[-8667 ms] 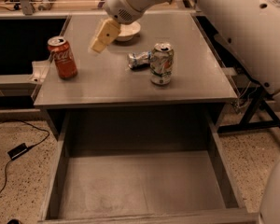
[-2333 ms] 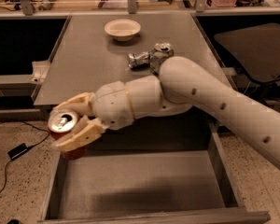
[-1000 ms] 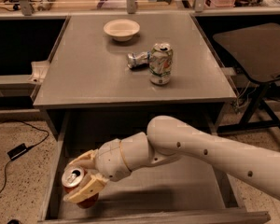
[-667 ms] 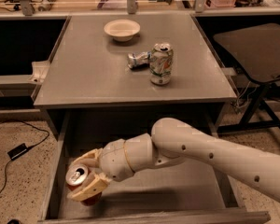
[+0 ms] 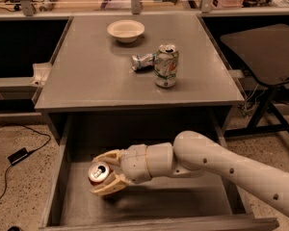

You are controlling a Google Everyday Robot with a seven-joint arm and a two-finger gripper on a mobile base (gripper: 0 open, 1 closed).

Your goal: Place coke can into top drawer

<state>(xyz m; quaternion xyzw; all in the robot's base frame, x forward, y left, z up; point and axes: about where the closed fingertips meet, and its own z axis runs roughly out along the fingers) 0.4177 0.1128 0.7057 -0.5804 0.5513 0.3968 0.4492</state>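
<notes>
The coke can [image 5: 97, 173], red with a silver top, is held inside the open top drawer [image 5: 58, 186], at its left middle, upright and close to the drawer floor. My gripper [image 5: 105, 173] reaches in from the right on a white arm, and its cream fingers [image 5: 107, 188] are shut around the can, one behind and one in front. I cannot tell whether the can's base touches the drawer bottom.
On the grey tabletop [image 5: 86, 76] stand a white-green can [image 5: 165, 65], a crushed silver can [image 5: 142, 60] beside it, and a white bowl [image 5: 125, 31] at the back. A black side table [image 5: 262, 49] stands to the right. A cable lies on the floor at left.
The gripper took the coke can from the tabletop's left side, carried it down over the front edge into the drawer, and has shifted it slightly right and deeper inside.
</notes>
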